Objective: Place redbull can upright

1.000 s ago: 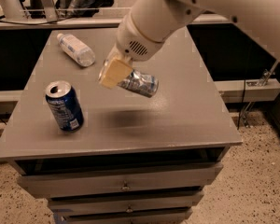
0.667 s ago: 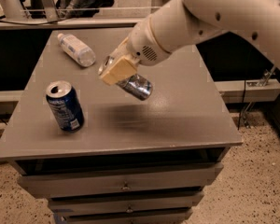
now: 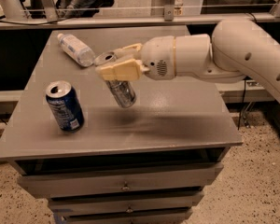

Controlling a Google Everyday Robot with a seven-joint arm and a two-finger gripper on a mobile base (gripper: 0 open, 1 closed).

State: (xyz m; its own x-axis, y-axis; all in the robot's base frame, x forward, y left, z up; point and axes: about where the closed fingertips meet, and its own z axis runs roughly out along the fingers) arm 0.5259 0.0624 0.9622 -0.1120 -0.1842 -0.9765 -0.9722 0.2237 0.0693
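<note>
The slim silver redbull can (image 3: 120, 91) hangs above the middle of the grey table (image 3: 177, 120), nearly upright and tilted, its silver top (image 3: 105, 58) up and to the left. My gripper (image 3: 115, 64) reaches in from the right and is shut on the can near its upper part, cream fingers (image 3: 117, 71) on both sides. The can's base is off the tabletop, with a shadow below it.
A wider dark blue soda can (image 3: 64, 106) stands upright at the table's front left. A clear plastic bottle (image 3: 75, 49) lies on its side at the back left. Drawers (image 3: 123, 185) sit under the tabletop. A rail and shelf run behind the table.
The arm has swung down and level, and the gripper has turned the can from lying sideways to nearly upright, its top now up. The other can and the bottle have not moved.
</note>
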